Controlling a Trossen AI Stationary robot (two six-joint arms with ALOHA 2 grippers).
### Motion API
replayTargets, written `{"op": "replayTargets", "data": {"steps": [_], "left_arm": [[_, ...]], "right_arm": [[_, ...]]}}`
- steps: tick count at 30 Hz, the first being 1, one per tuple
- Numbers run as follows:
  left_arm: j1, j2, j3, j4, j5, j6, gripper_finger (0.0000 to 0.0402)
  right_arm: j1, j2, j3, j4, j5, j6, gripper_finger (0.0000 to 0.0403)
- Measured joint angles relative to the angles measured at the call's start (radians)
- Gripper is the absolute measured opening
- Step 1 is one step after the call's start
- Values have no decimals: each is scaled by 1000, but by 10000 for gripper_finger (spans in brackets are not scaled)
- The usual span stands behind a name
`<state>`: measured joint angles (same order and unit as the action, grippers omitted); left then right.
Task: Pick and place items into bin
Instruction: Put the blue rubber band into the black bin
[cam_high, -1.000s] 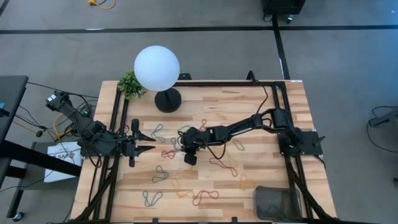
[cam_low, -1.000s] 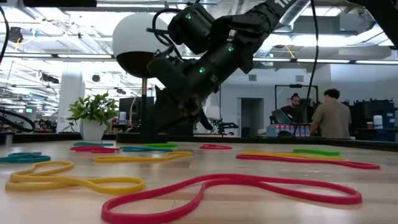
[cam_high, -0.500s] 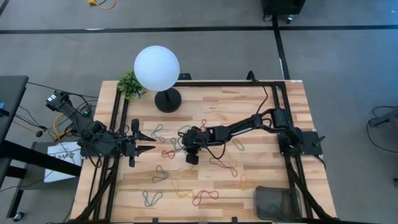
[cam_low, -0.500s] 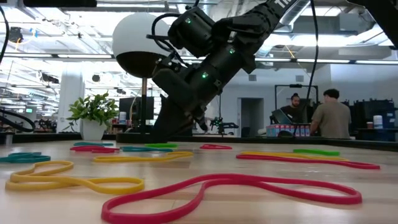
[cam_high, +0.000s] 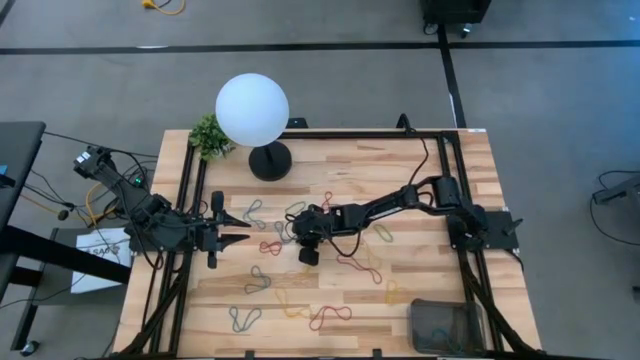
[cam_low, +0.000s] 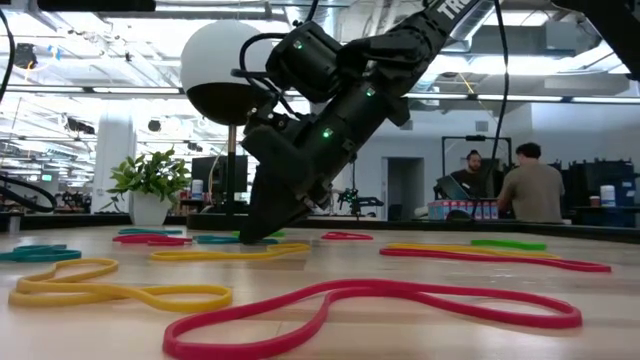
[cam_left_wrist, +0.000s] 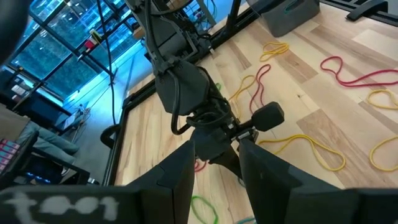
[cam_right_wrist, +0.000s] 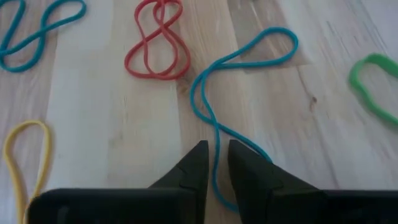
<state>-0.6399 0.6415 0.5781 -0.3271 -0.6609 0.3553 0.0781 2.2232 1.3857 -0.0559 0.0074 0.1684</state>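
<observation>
Your right gripper (cam_right_wrist: 216, 163) has dropped over the last second: in the low view it has tipped from hovering above the boards to pressing its tips down onto the table (cam_high: 420, 180), and its jaws have drawn in to a narrow gap. That gap straddles one strand of the blue rubber band (cam_right_wrist: 214, 93), which runs out ahead of the fingertips and loops round in a figure-eight; the strand sits between the tips, but you cannot yet call it held, since the jaws are not fully together and the band lies flat on the wood. Just beyond it and off to one side lies a red band (cam_right_wrist: 155, 43), near enough to be caught if the tips slide. This reads as the closing stage of a pick, so the lift should wait until the pinch finishes. The bin (cam_high: 447, 325) is well apart from the gripper, back toward the right arm's base at the table's near corner, so a long carry follows. Your left gripper (cam_high: 240, 240) waits partly open at the left side, holding nothing, pointing at the right one.
</observation>
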Motion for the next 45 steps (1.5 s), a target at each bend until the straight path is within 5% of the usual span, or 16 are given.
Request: {"op": "replayTargets", "data": {"steps": [4,9,17,30,36,45], "left_arm": [[0,0,0,0,0,0,119],[0,0,0,0,0,0,119],[0,0,0,-2,-1,5,119],[0,0,0,-4,-1,5,119],[0,0,0,-4,-1,5,119],[0,0,0,-4,-1,4,119]], "right_arm": [[0,-5,0,-2,-2,-1,7],[10,-75,-10,-110,-80,-18,4],[83,-374,-7,-454,-93,19,2],[436,-800,-6,-933,-72,859,1],[697,-810,-6,-938,32,1107,1],[990,-657,-6,-940,73,1553,0]]}}
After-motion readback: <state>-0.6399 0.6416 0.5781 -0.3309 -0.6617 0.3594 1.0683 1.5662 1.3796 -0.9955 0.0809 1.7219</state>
